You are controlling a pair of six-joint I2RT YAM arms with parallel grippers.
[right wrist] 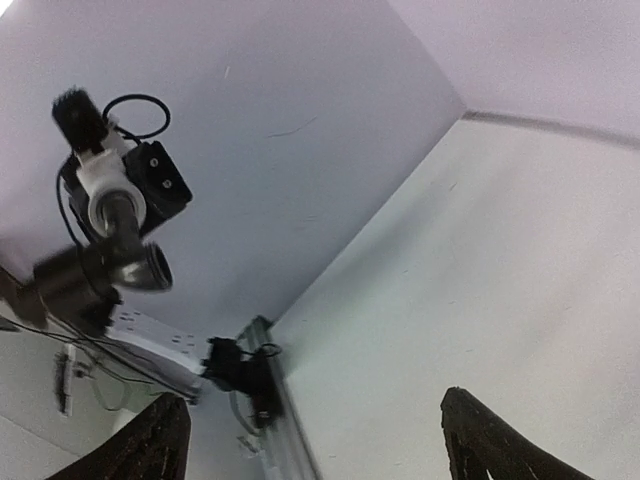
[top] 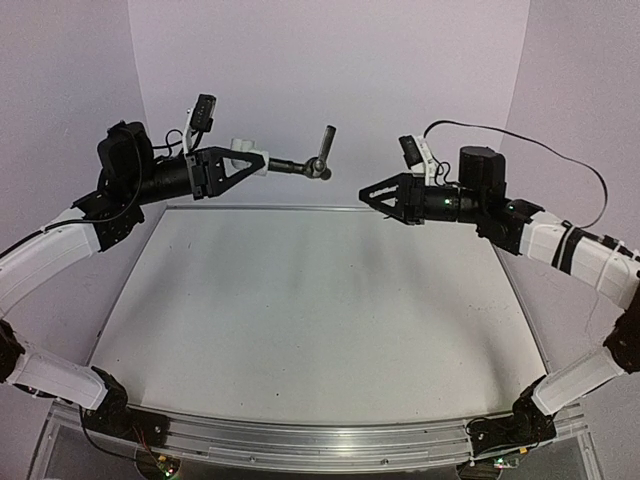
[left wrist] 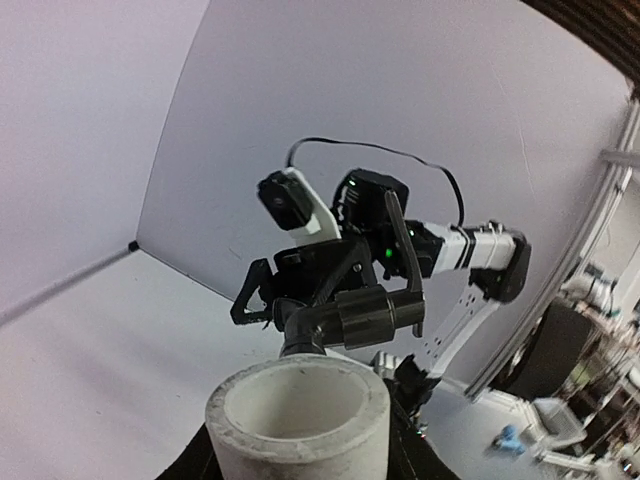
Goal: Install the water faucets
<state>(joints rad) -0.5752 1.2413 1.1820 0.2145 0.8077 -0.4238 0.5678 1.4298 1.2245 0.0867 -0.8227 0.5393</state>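
Top external, tap [top: 305, 167]: long axis level, pointing right; lever up.
Left gripper [top: 262, 158]: clamped on fitting [top: 243, 147].
Right gripper [top: 368, 190]: jaws wide, empty.

Top view overlooks table [top: 300, 300] from near edge; wrist views face each other (sharing tap [left wrist: 370, 315]).
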